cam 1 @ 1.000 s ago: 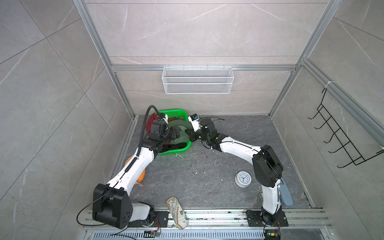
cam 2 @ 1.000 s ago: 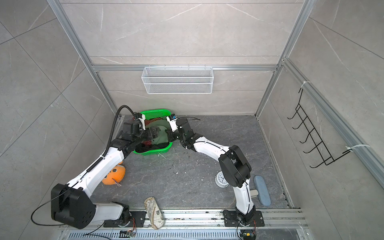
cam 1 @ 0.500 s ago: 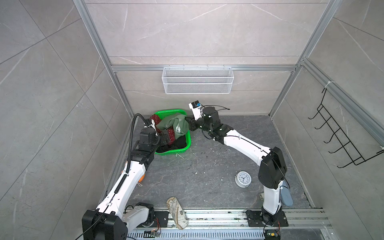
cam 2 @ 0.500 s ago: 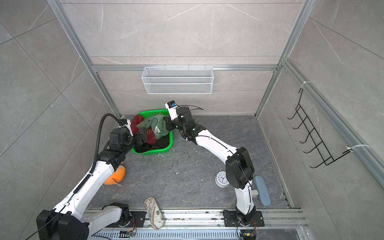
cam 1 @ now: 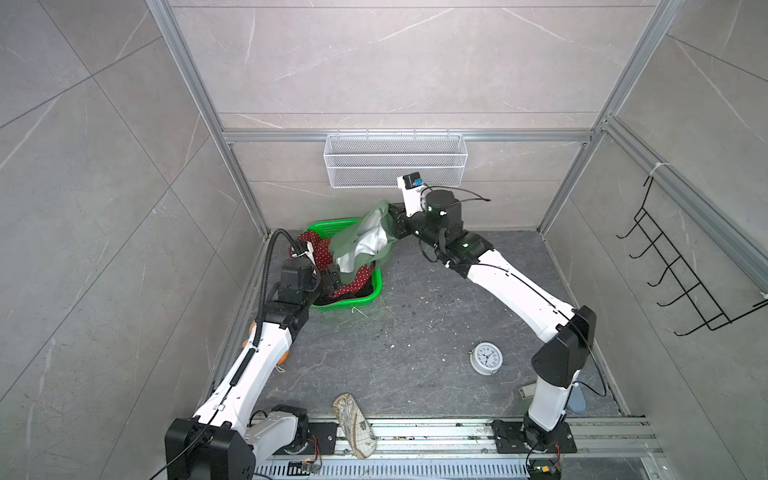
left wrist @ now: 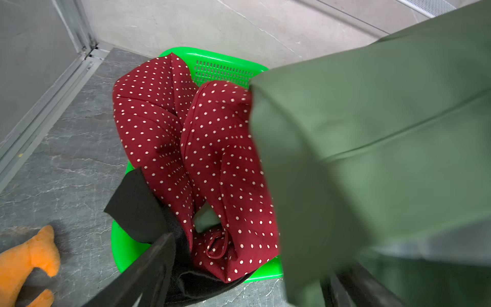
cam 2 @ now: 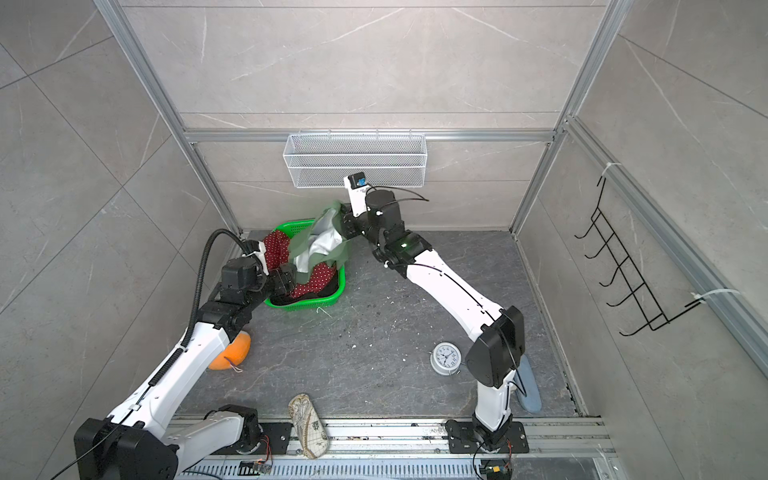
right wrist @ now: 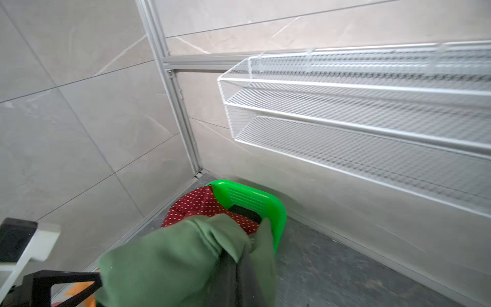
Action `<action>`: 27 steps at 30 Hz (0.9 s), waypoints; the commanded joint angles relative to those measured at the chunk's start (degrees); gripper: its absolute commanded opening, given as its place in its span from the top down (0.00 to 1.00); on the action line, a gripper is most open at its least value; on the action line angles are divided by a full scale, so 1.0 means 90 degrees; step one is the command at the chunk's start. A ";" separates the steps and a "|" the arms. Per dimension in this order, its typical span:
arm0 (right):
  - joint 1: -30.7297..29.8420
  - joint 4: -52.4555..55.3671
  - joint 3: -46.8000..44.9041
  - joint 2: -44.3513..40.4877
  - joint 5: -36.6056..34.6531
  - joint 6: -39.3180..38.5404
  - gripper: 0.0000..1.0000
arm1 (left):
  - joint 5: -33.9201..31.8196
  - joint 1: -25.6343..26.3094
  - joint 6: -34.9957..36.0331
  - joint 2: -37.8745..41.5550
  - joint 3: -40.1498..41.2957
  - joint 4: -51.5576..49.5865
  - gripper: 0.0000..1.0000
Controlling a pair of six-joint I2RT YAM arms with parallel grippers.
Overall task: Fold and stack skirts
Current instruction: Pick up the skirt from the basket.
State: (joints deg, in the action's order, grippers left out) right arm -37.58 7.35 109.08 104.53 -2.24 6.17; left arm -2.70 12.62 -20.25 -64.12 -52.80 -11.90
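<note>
Skirts: dk green skirt (cam 1: 344,247) hangs from my right pincer (cam 1: 391,218), which is clamped on its upper edge near the back wall, below the wire shelf (cam 1: 395,160). Pale lining shows, and the lower end drapes over the green basket (cam 1: 376,287) and the red polka-dot skirt (left wrist: 212,148) inside it. Red one fills most of the basket and spills over the rim on the wall side. Black skirt (left wrist: 135,207) lies under it, one corner poking over the rim nearest my left pincer (cam 1: 332,279). Left pincer: jaws wide apart, gripping nothing, low at the basket's edge. Green cloth is blurred in the left wrist view; perhaps it brushes one finger, can't tell. Orange plush toy (cam 2: 232,353) sits on the floor beside my left arm, outside the basket.
</note>
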 commanded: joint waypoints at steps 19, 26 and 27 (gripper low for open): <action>0.1545 0.0137 -0.1692 -0.2215 -0.1642 0.0160 1.00 | 0.0476 0.1390 0.0526 -0.1894 -0.1384 0.0490 0.15; 0.2238 0.0084 -0.2748 -0.2883 -0.2532 0.0486 1.00 | 0.0533 0.1841 0.0495 -0.2962 -0.2256 0.0463 0.15; 0.2312 0.0113 -0.2795 -0.2926 -0.2501 0.0445 1.00 | 0.0542 0.1891 0.0485 -0.3132 -0.2390 0.0462 0.15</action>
State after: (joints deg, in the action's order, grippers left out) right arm -18.50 11.03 84.36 82.15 -19.51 9.41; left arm 3.07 28.82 -16.95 -90.26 -70.63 -7.44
